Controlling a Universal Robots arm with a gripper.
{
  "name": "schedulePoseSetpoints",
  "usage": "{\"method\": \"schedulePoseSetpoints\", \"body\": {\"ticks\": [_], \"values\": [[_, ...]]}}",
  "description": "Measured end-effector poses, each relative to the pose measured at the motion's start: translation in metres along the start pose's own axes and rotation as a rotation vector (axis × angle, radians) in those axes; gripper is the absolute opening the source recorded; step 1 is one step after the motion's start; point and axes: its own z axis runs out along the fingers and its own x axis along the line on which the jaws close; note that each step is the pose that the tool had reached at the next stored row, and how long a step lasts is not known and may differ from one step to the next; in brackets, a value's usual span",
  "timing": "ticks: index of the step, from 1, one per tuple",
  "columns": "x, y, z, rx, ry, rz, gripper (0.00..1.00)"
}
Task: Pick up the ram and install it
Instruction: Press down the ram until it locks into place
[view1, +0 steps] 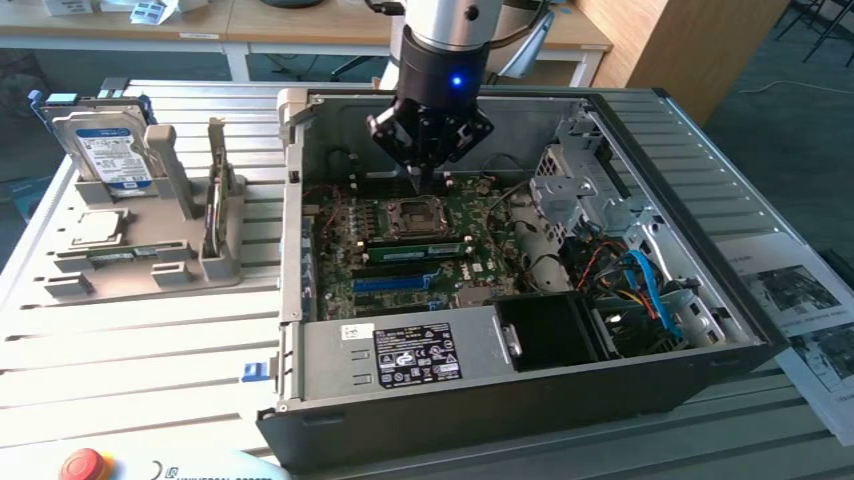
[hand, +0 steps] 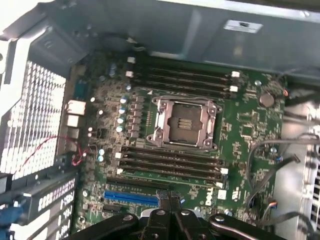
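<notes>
The gripper (view1: 419, 180), fingers together and holding nothing, hangs over the motherboard (view1: 400, 250) inside the open case (view1: 534, 390), above the CPU socket (view1: 404, 215), with the ram (view1: 416, 250) seated in a slot beside that socket.

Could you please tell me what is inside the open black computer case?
A green motherboard with an empty CPU socket, coloured cables and a labelled power supply. Anything beneath that supply is covered.

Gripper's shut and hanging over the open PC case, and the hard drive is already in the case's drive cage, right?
Not quite. The gripper is shut over the open PC case, but the hard drive stands upright in the grey holder outside the case, as the exterior view shows.
</notes>
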Motion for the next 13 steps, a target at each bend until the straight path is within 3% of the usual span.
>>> {"method": "schedulePoseSetpoints", "body": {"ticks": [4, 13], "values": [[0.0, 0.0, 0.0002, -0.0008, -0.0024, 0.065, 0.1], [0.0001, 0.0, 0.0001, -0.0008, -0.0008, 0.066, 0.1]]}}
